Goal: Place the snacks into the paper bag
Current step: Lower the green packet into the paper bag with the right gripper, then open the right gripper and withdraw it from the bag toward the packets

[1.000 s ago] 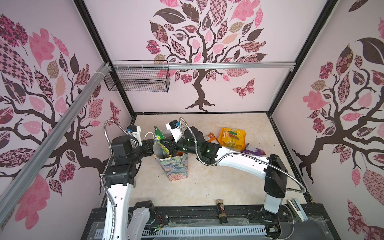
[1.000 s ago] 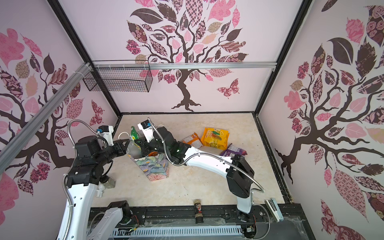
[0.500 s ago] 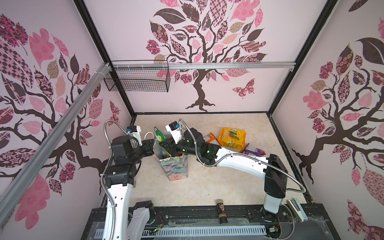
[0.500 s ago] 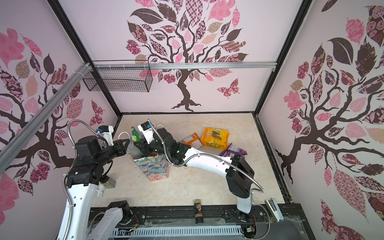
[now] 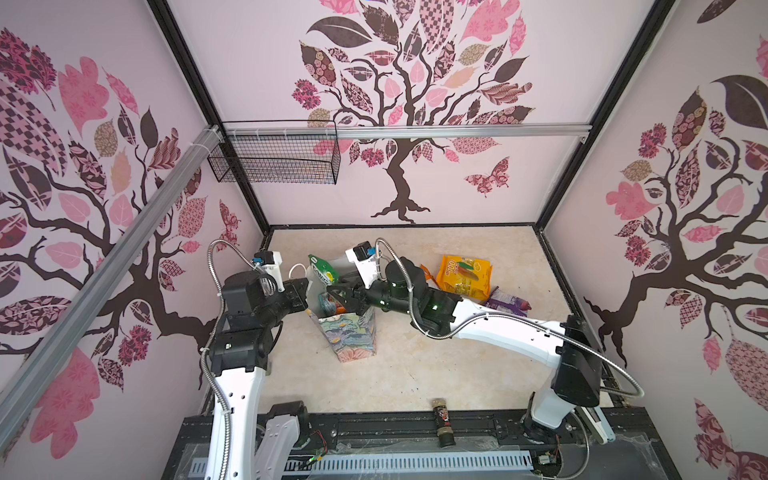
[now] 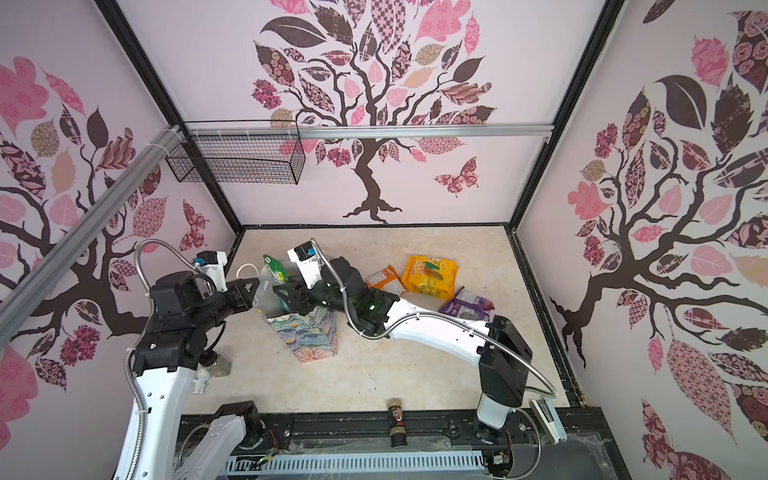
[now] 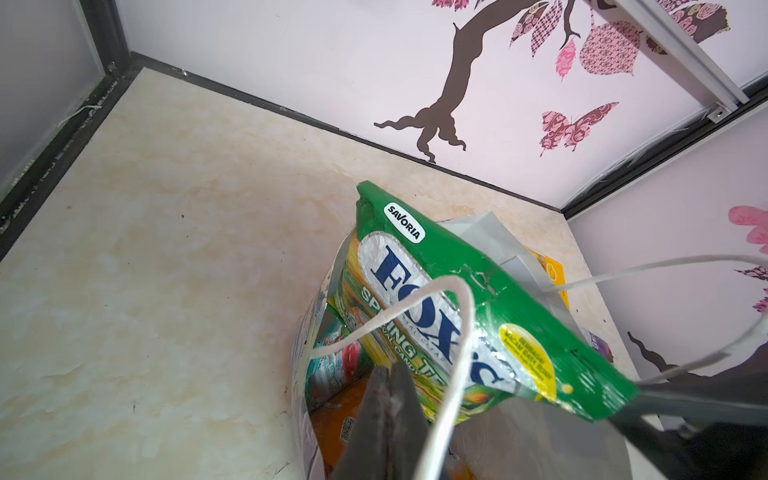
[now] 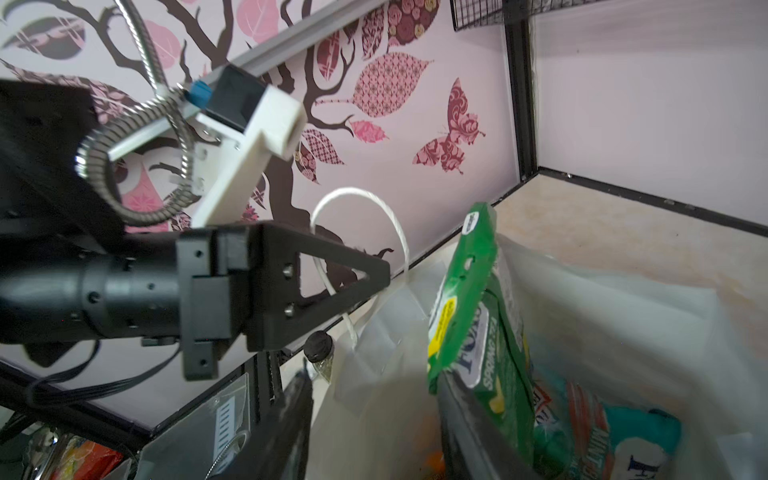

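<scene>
I see R gripper (image 5: 333,293), jaws apart, beside green pkt (image 5: 321,270) standing upright in paper bag (image 5: 353,338); L gripper (image 5: 306,296) is closed on nothing by bag handle.

Lab robot cell: black frame posts (image 5: 192,79), decal-papered walls (image 5: 540,174), aluminium rail (image 5: 457,132) across mid-frame, arms (image 5: 237,395) mounted at counter (image 5: 415,374) front.

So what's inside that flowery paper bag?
A green FOX'S packet stands in the paper bag, poking above its rim. Lower down, a teal packet and an orange packet show. Anything deeper is hidden.
</scene>
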Available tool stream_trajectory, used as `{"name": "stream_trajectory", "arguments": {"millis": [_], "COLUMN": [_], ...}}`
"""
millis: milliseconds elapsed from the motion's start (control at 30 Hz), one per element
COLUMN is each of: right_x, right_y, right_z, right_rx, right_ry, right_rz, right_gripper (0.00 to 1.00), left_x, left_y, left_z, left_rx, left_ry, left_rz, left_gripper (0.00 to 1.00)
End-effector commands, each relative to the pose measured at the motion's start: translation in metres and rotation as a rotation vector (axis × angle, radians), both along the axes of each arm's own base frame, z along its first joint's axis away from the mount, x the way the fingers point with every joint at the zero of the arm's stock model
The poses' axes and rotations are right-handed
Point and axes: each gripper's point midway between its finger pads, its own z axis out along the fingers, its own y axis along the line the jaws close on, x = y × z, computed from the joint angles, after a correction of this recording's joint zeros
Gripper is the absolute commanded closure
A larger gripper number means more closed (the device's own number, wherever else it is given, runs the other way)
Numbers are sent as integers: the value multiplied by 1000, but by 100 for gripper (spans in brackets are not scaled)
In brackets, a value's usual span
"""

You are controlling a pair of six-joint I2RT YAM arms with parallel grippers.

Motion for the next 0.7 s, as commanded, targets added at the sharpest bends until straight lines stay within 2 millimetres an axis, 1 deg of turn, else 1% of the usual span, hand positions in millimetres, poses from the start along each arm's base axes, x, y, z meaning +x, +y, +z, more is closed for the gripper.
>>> {"name": "stream_trajectory", "arguments": {"millis": [0,133,233,367,467,533,567,667], "right_x": [-9,-13,-15,-14,-10,-7,-6,-3], "right_y": [-26,-38,-42,-38,-32,-32,-35,-51], "right_z": [59,68,70,65,54,51,52,58], "right_rx": [117,132,133,76,-16,-74,-90,-91], "right_ry": [-82,-90,-93,-79,-46,-26,-27,-47], "right_rz": [-26,-38,-41,-31,-32,-50,-66,-130], "right_gripper": [47,45,45,42,41,41,41,40], "left_x": [0,0,1,1,1,0,0,0], "left_y": [0,0,0,-1,-1,-1,-1,-1], "left_z": [-5,-6,-5,-3,-4,-3,-3,-3], "left_rx": [10,9,7,6,6,7,7,8], "left_ry": [-5,0,-2,-10,-11,-13,-13,-14], "left_rz": [-4,-5,-4,-12,-10,-11,-10,-10], "left_gripper": [92,92,92,92,92,92,92,92]}}
